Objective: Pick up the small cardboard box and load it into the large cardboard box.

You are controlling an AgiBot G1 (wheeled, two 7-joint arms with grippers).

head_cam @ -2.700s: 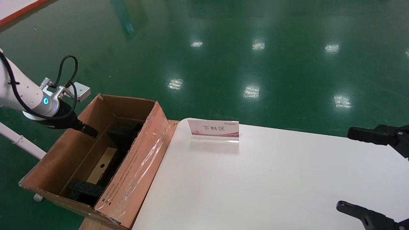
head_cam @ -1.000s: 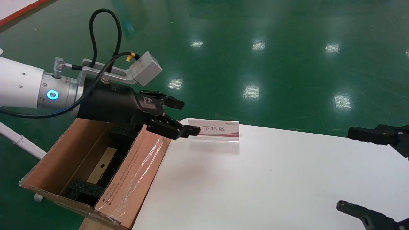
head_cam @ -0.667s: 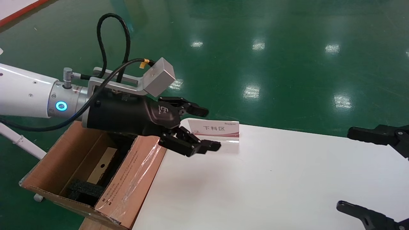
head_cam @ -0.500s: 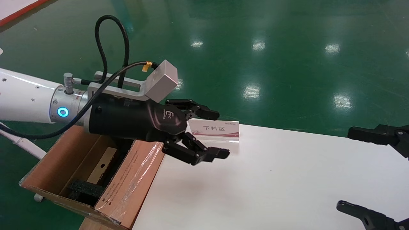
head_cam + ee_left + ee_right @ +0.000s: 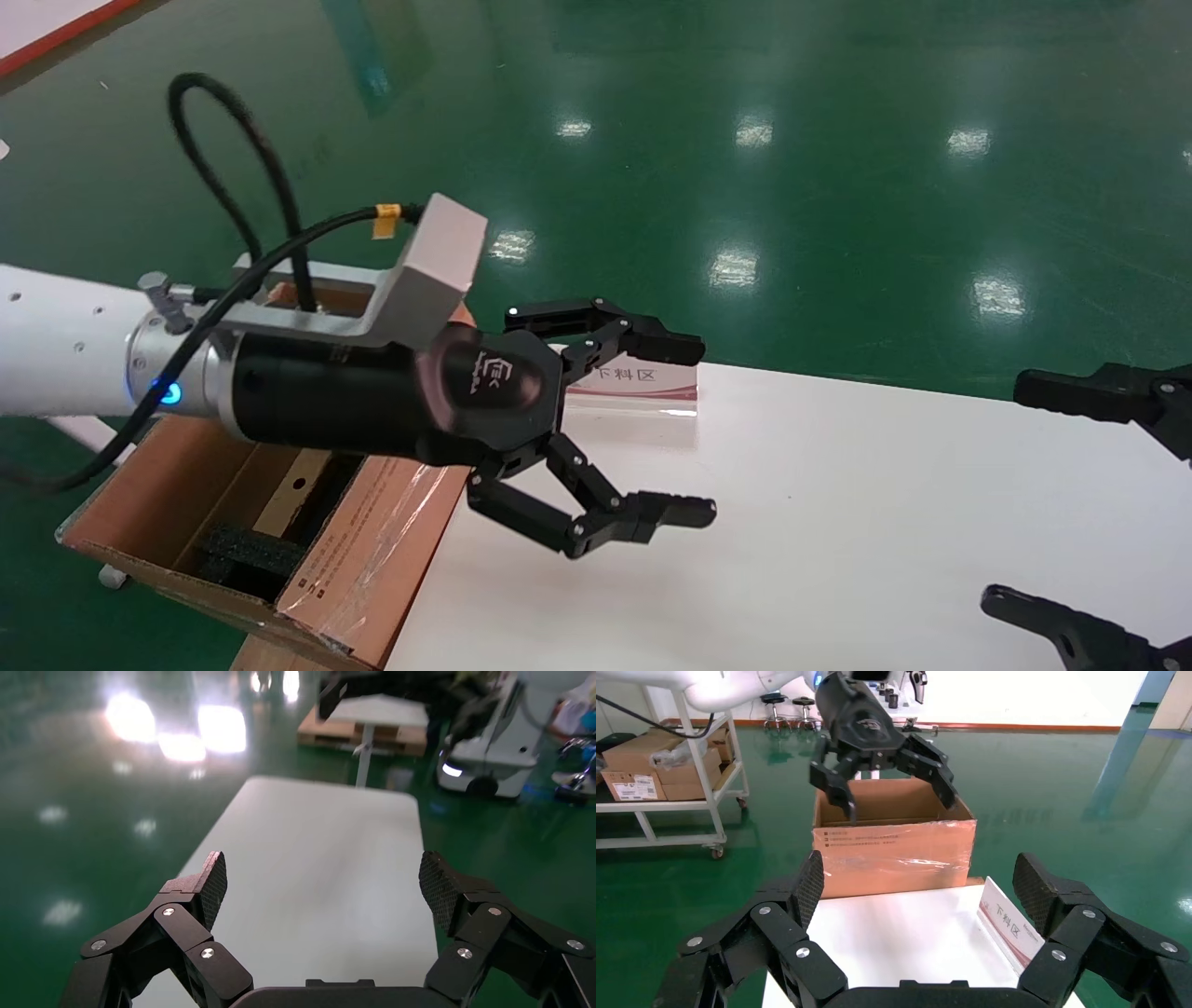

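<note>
Small cardboard box (image 5: 296, 485) is sitting down inside the large cardboard box (image 5: 372, 550), brown top with its little round hole showing, black foam (image 5: 247, 550) right beside it at the near end. Only the far end is hidden behind the left arm, so most of the top shows.

That big carton sits off the left edge of the white table (image 5: 838, 522), flaps upright, shiny clear tape on the side that faces the table. From the right wrist view you get the same carton (image 5: 895, 846) end-on past the far end of the table.

Left gripper (image 5: 694, 431) is up in the air over the table's left edge, just past the carton's wall, fingers spread wide with nothing between them. The left wrist view shows both textured pads (image 5: 214, 878) well apart over bare tabletop.

Right gripper (image 5: 919, 881) is parked over at the right edge of the table, also spread wide and empty.

A little acrylic sign (image 5: 652, 382) with Chinese characters stands near the table's far left corner, partly behind the upper finger of the left gripper.
</note>
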